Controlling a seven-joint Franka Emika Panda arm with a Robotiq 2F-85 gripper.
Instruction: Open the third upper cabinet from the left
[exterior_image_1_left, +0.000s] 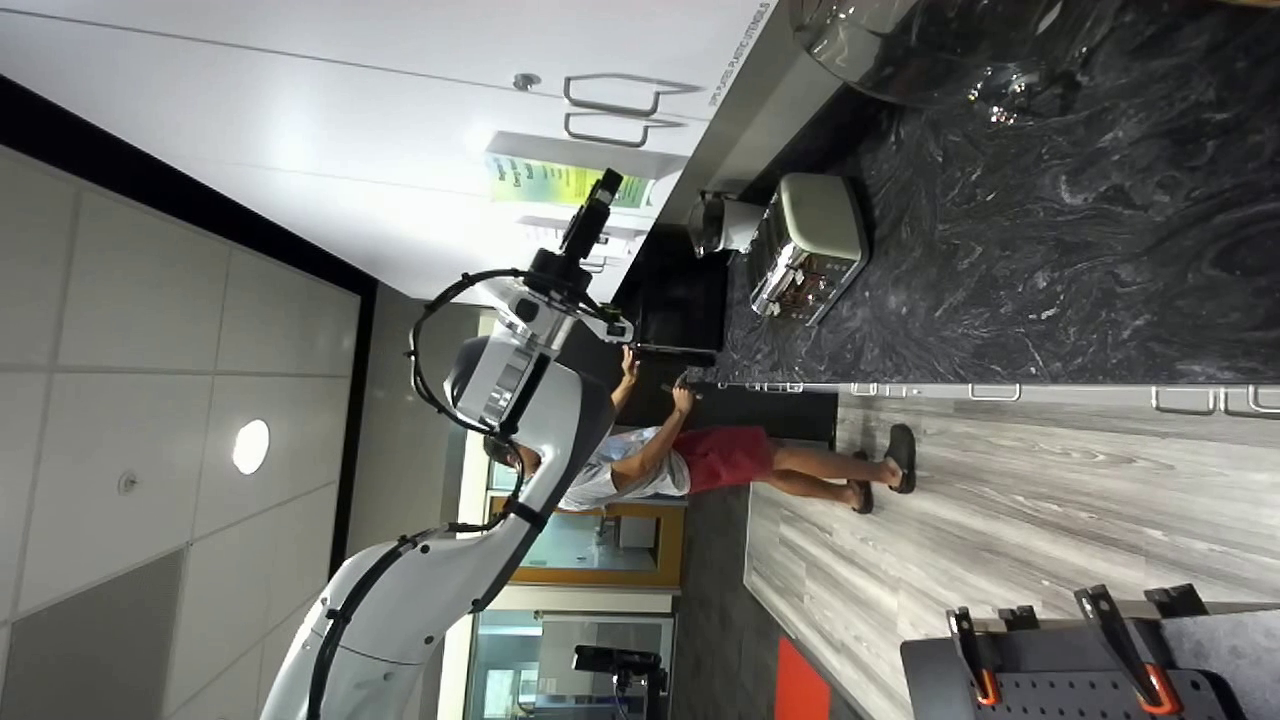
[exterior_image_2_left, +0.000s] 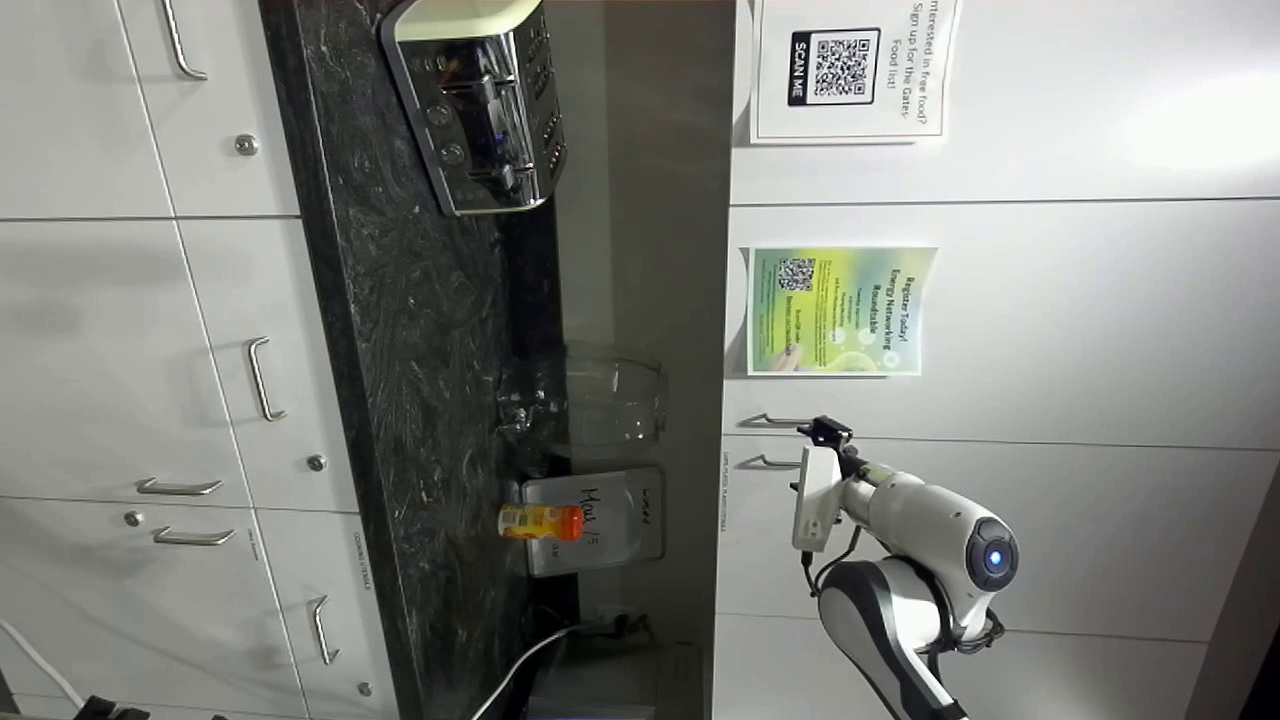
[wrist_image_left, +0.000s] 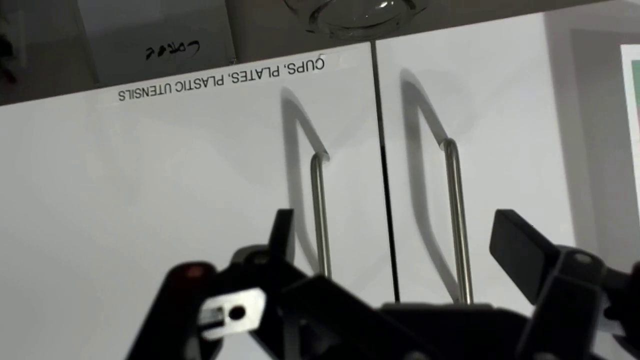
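The third upper cabinet (wrist_image_left: 165, 190) is a flat white door with the label "CUPS, PLATES, PLASTIC UTENSILS", upside down in the wrist view. It is shut, flush with its neighbour in both exterior views (exterior_image_1_left: 380, 30) (exterior_image_2_left: 1050, 530). Its metal bar handle (wrist_image_left: 320, 215) stands left of the dark door gap; its round key lock (exterior_image_1_left: 526, 81) shows in an exterior view. My gripper (wrist_image_left: 395, 230) is open and empty in front of the doors. This handle and the neighbouring door's handle (wrist_image_left: 457, 215) both appear between the fingers. Contact with either is not visible. The handles' near ends are hidden.
Both exterior views lie sideways. A flyer (exterior_image_2_left: 840, 312) hangs on the neighbouring door. On the dark countertop (exterior_image_1_left: 980, 250) below stand a toaster (exterior_image_1_left: 825, 215), a glass jar (exterior_image_2_left: 615, 400) and a yellow bottle (exterior_image_2_left: 535, 521). A person (exterior_image_1_left: 640, 460) stands farther back along the counter.
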